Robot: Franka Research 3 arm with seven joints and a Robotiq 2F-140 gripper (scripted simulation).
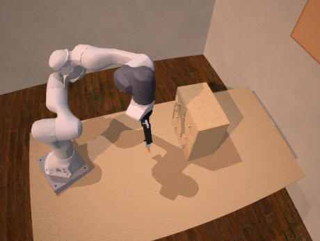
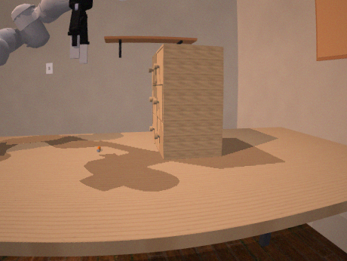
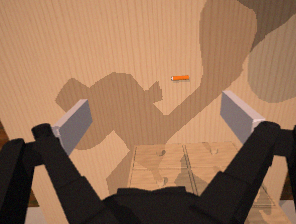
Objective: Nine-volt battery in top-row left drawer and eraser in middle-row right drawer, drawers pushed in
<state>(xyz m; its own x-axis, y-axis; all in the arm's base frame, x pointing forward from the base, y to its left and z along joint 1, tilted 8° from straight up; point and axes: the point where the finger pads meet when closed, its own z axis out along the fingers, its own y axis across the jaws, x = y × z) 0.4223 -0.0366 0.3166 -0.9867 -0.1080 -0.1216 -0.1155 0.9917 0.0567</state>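
One small orange stick-like object (image 3: 180, 77) flat on table (image 3: 100, 45).

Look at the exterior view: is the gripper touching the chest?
No. The gripper hangs open high above the table, well apart from the chest.

Lighting's pretty even and warm, no glare anywhere, but everything is soft and a bit pixelated, especially the tiny orange object (image 2: 99, 148), which is too small to read. Hard-edged brown shadows of the white robot arm (image 1: 66, 104) and the light wooden chest of drawers (image 1: 200, 118) spread across the tan wooden table (image 1: 104, 209), falling toward the lower right of the top view. In the wrist view the shadows fill the middle and the upper right.
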